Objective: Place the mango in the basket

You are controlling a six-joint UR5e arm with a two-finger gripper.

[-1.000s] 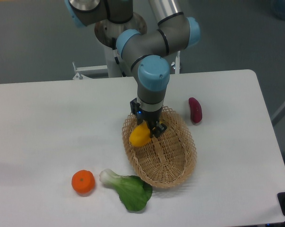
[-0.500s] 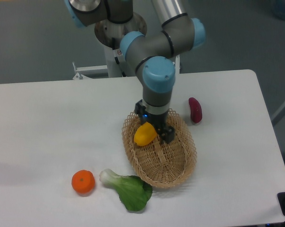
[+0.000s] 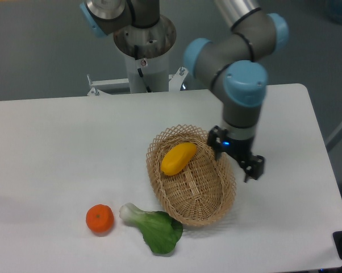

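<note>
Since the mango (image 3: pixel 178 158) lies in the basket (image 3: pixel 216 211), the fingers (image 3: pixel 251 166) hang apart, empty; retreating seems all that remains

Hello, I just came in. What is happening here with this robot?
The mango lies in the basket, toward its far end. The gripper holds nothing and hangs at the basket's right rim. A tangerine and a leafy green lie on the table left of the basket. The placing looks done.
</note>
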